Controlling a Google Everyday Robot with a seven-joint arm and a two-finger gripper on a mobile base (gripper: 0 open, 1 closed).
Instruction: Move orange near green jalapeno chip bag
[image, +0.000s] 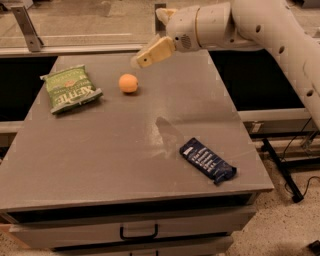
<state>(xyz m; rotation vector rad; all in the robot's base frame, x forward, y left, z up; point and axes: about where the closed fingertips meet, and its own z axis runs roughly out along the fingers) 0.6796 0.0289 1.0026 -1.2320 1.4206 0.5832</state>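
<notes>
Likely firm, light and apt to roll, the orange (128, 83) lies right of the green jalapeno chip bag (71, 89); pinch across its middle. The gripper (150, 53) hovers beyond it, spread fully open

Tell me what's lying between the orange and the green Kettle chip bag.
Nothing: the camera view shows only bare tabletop between the orange and the green Kettle chip bag. The gripper hangs above the orange, slightly right.

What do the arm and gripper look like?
Arm: smooth off-white rounded shells, a few small dark holes, thin tan ring at the wrist, no visible cables. Gripper: pale tan, blocky, above the back of the table, right of the orange.
</notes>
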